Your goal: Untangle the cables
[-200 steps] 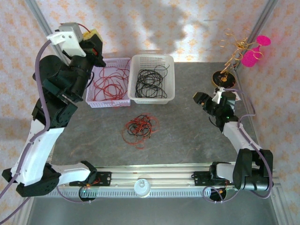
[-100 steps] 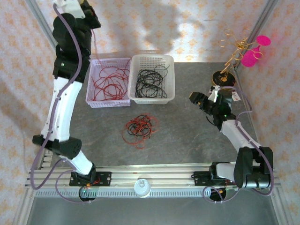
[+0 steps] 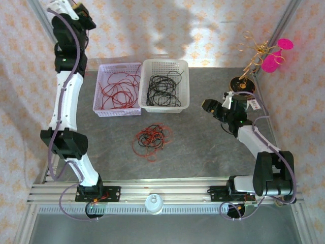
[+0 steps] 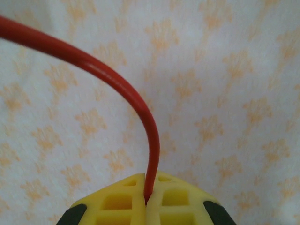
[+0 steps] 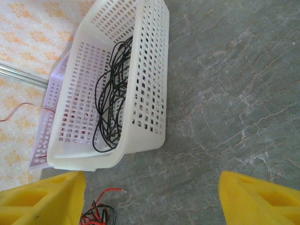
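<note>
Grey marbled tabletop, backed by floral-print walls: a white basket stands at the far middle of the table, with black cables coiled inside it. Touching its left side is a lavender basket holding loose red cables. The tangle of red and black cables lies on the bare surface just in front of the white basket, a little toward its left corner, apart from both baskets.

The left gripper is raised high, up and to the left of the white basket, against the wall. Its wrist camera shows the yellow pads pressed together on a single red cable, which rises from the seam and arcs away to the upper left.

The right gripper hovers low to the right of the white basket, facing it. Its yellow fingers are spread wide with nothing between them.

A gold wire stand with a pink piece sits further right, at the table's far corner.
</note>
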You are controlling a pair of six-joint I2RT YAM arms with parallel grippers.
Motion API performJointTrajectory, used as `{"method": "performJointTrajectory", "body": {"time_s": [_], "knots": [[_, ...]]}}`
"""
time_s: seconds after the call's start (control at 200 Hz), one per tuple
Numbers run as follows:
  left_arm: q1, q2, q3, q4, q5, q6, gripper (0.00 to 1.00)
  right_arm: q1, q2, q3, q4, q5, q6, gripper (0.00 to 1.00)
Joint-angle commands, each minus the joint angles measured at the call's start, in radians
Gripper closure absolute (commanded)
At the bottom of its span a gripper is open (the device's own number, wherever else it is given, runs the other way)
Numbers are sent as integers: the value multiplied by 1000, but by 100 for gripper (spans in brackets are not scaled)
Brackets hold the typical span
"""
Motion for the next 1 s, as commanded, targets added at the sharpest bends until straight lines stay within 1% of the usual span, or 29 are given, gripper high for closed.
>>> {"method": "performJointTrajectory", "body": {"time_s": [0.0,0.175,0.36,0.405,0.43,0.521,0.556,0.641,0.761,0.841,0.906,0.941,0.996], "knots": [[-5,44,-62,75,67,-31,100,9,12,19,9,-20,0,26],[-5,55,-188,163,53,-64,100,20,8,16,-20,-24,-14,26],[-9,78,-343,244,82,-141,100,21,-5,-7,-25,-17,-18,26],[-12,89,-359,224,112,-157,100,21,-9,-11,-25,-7,-11,26],[-15,129,-359,197,122,-159,100,21,-9,-13,-26,-3,-5,26],[-40,178,-381,124,127,-150,100,25,-13,-17,-33,10,1,28],[-50,192,-400,121,131,-151,100,28,-15,-21,-35,15,2,28],[-65,229,-451,126,130,-161,96,36,-22,-27,-40,19,1,28],[-74,298,-485,121,119,-186,95,43,-38,-42,-40,17,10,29],[-78,350,-465,89,116,-194,92,44,-53,-55,-40,16,15,29],[-80,393,-421,30,110,-189,90,47,-67,-69,-40,14,19,29],[-81,416,-394,-4,104,-183,87,49,-72,-75,-40,16,17,29],[-80,439,-365,-41,103,-172,81,51,-77,-87,-45,21,12,29]]}}
